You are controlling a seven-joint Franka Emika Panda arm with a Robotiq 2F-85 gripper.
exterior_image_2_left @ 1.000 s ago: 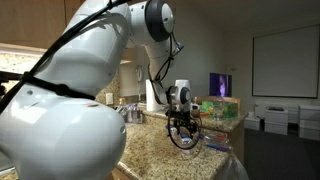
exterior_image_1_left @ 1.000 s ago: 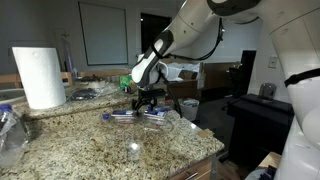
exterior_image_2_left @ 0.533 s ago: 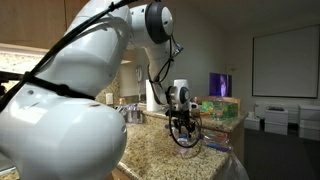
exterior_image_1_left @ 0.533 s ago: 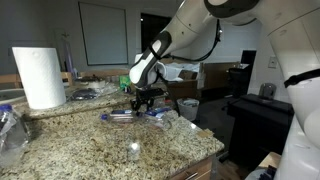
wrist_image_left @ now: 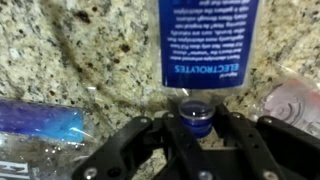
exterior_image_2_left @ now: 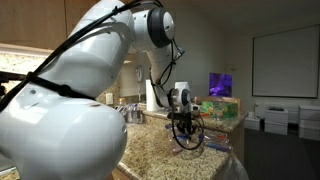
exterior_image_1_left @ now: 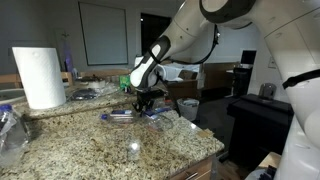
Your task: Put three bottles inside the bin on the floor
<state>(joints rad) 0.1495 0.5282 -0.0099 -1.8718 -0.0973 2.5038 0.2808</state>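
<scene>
A clear bottle with a blue label lies on the granite counter. In the wrist view its blue cap sits between my fingers. My gripper is shut on that cap end. In both exterior views the gripper reaches down onto the group of bottles. Another bottle lies to the left and a third to the right. What looks like the light grey bin stands on the floor past the counter.
A tall white paper-towel roll stands at the back of the counter. Crumpled clear plastic lies at its near corner. The counter's edge drops off toward a dark cabinet.
The fingers have closed from wide open onto the bottle's cap end. The arm has barely moved and the bottles lie where they were.
</scene>
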